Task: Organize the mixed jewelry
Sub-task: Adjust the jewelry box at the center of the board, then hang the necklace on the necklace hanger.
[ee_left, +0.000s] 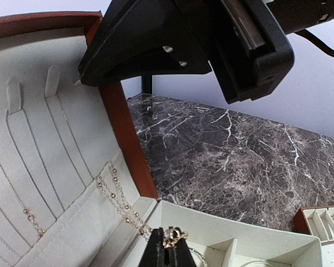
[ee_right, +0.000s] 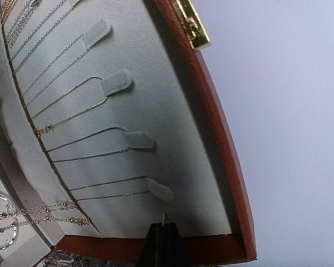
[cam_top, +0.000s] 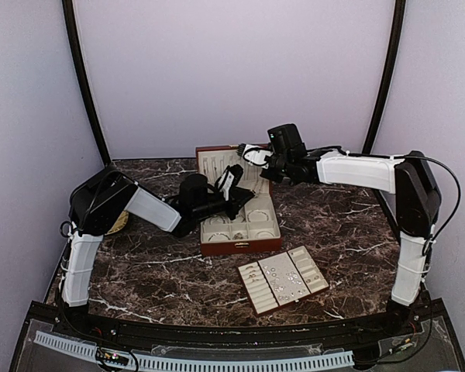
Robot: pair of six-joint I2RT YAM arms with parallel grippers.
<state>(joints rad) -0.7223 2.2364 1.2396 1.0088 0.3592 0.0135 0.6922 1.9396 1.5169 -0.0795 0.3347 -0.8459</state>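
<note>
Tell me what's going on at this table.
Two robot arms are sorting jewelry at an open wooden box. The left gripper is shut on a long beaded gold chain just above the box's compartments. The right gripper, shut, is close to the edge of the lid, where thin chains hang. Tiny silvery pieces lie on the slotted tray nearby.

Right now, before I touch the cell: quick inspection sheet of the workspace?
Surface: dark marbled table, no spills seen.
Job's things: wooden box open with its lid upright, chains hung in the lid. Slotted tray in front holds small silvery pieces.
Clutter: tan round thing half hidden behind the left arm, unidentified.
Grippers: left gripper shut on a long gold-coloured beaded chain over the box. Right gripper shut at the lid's edge.
Cables: black cable looped off the right arm.
Surroundings: pale walls, black poles.
</note>
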